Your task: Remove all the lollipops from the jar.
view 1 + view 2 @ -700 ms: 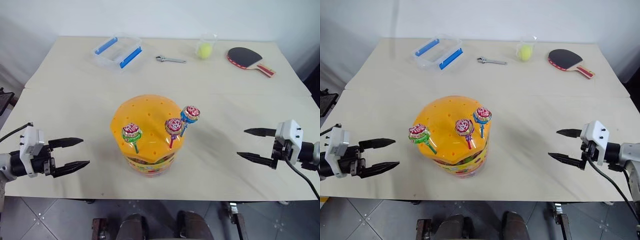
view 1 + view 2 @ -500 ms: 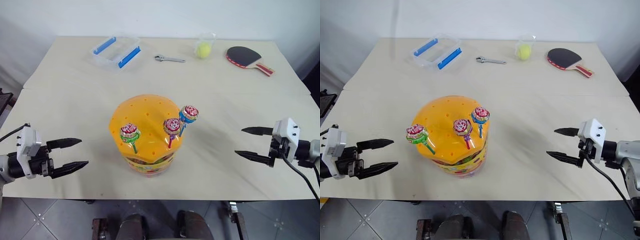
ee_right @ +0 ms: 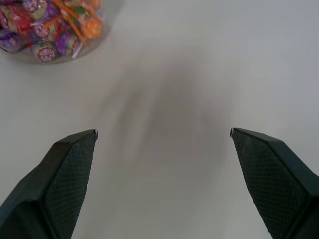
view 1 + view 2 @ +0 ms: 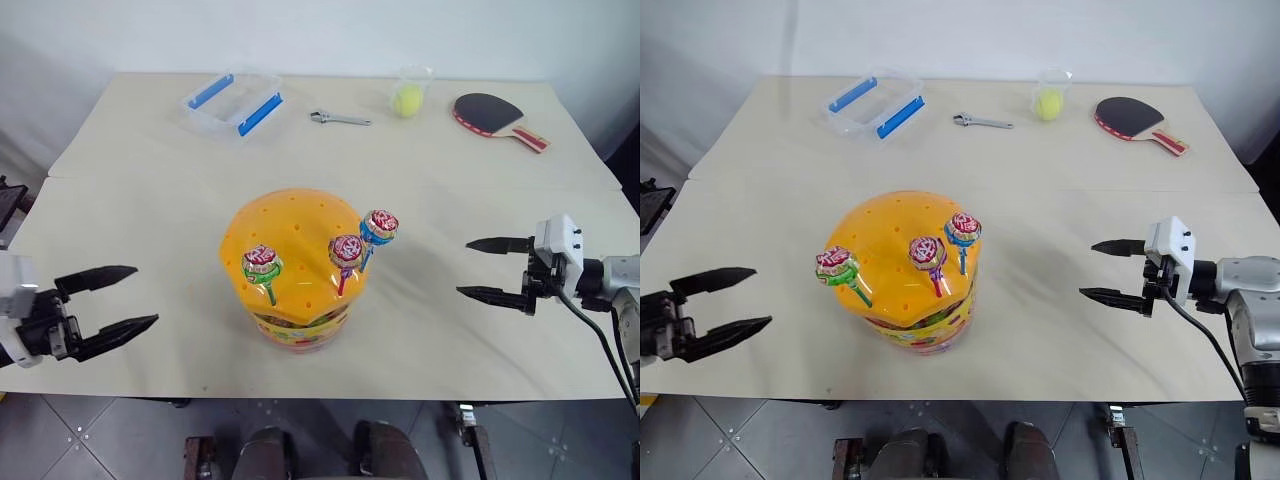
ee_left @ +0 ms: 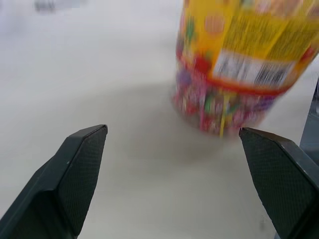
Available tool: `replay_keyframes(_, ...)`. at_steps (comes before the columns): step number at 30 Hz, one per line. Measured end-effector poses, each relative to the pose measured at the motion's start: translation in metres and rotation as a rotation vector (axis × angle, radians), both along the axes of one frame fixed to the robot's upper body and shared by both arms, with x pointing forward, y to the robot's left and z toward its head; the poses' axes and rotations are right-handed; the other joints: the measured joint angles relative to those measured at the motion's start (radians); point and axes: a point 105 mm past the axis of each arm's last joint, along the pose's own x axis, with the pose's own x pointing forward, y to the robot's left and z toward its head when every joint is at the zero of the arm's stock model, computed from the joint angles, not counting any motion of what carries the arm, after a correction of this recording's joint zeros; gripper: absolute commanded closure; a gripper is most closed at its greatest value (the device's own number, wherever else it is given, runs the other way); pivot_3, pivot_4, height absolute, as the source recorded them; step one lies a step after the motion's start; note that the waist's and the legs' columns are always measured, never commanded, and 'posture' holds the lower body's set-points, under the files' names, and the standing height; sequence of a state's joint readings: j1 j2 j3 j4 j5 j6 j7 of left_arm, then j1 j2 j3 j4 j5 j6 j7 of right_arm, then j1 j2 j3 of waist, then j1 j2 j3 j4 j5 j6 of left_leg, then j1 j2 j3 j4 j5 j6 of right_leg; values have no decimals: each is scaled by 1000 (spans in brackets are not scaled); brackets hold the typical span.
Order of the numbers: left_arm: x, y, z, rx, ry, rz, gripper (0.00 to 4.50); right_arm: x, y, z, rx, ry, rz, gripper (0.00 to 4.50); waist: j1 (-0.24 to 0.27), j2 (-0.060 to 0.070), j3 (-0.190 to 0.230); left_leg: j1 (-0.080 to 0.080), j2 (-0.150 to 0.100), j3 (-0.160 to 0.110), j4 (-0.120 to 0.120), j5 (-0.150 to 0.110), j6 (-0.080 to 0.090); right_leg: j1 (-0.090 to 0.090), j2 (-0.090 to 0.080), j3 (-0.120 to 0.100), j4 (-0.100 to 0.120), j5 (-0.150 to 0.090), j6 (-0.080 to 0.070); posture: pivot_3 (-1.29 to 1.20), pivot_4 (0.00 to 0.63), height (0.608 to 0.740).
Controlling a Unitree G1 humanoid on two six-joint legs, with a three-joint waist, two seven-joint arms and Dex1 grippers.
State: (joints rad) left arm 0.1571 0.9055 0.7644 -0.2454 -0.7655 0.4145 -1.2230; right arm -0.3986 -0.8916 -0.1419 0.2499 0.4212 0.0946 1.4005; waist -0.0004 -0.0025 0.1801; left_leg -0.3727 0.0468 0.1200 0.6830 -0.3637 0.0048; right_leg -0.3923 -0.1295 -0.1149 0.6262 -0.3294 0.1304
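Note:
The jar (image 4: 293, 315) stands at the middle of the table, a clear tub under a domed orange lid (image 4: 290, 235) dotted with holes. Three lollipops stick up from the lid: one on a green stick (image 4: 262, 264), one on a red stick (image 4: 346, 251), one on a blue stick (image 4: 379, 226). My left gripper (image 4: 146, 295) hovers open well to the jar's left, fingers pointing at it. On the other side my right gripper (image 4: 463, 267) is open too, well clear of the jar. The left wrist view shows the jar's label band (image 5: 244, 45). Wrapped candies in the jar's base (image 3: 50, 30) appear in the right wrist view.
At the table's far side lie a clear box with blue clips (image 4: 235, 100), a wrench (image 4: 340, 118), a small clear cup holding a yellow-green ball (image 4: 408, 95) and a red-and-black paddle (image 4: 497, 118). The table's near edge (image 4: 320, 396) runs just below both grippers.
My left gripper has drawn back to the left, away from the jar. My right gripper has moved left toward the jar and slightly up. Jar and lollipops have not moved.

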Motion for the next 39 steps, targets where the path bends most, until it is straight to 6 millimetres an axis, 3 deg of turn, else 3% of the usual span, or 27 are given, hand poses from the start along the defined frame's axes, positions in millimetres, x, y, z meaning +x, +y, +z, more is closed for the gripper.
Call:
replay_keyframes(5,-7,-14,28,-14,-95,-76,0,-1,3,-3,20,26,48,35,-3,0,0,0,0,0,0,0,0,0,0,0,0,0,0,0,150,740)
replay_keyframes(7,-11,-30,50,-66,-172,-147,0,-1,9,0,60,26,93,35,-2,-1,0,0,1,-1,1,0,0,0,0,0,1,0,0,0,150,740)
replay_keyframes(10,-21,-58,66,-14,-198,-270,0,3,15,4,78,14,134,35,-3,0,0,1,0,-4,1,0,0,0,0,2,1,0,0,0,150,740)
replay_keyframes(13,-23,-87,63,4,-168,-400,0,9,21,7,90,10,160,35,-2,0,0,1,0,-4,1,0,0,0,0,2,1,0,0,0,150,740)
replay_keyframes(20,-17,-114,62,-30,-164,-560,0,4,32,24,205,-16,231,35,-3,0,0,1,-1,-2,2,0,0,0,1,2,2,0,0,0,150,740)
replay_keyframes(23,-15,-123,59,-59,-153,-614,0,-7,38,36,252,-22,288,35,-1,0,0,0,0,-2,2,0,0,0,1,2,2,0,0,0,150,740)
replay_keyframes(30,-7,-132,53,-85,-120,-696,0,-52,44,69,270,-29,422,35,5,-1,0,0,-1,-3,5,-1,1,0,1,2,3,0,0,0,150,740)
replay_keyframes(39,2,-141,53,-60,-140,-765,0,-98,70,103,330,-71,579,35,27,-1,0,-1,0,-4,12,-4,3,2,1,2,5,0,0,0,150,740)
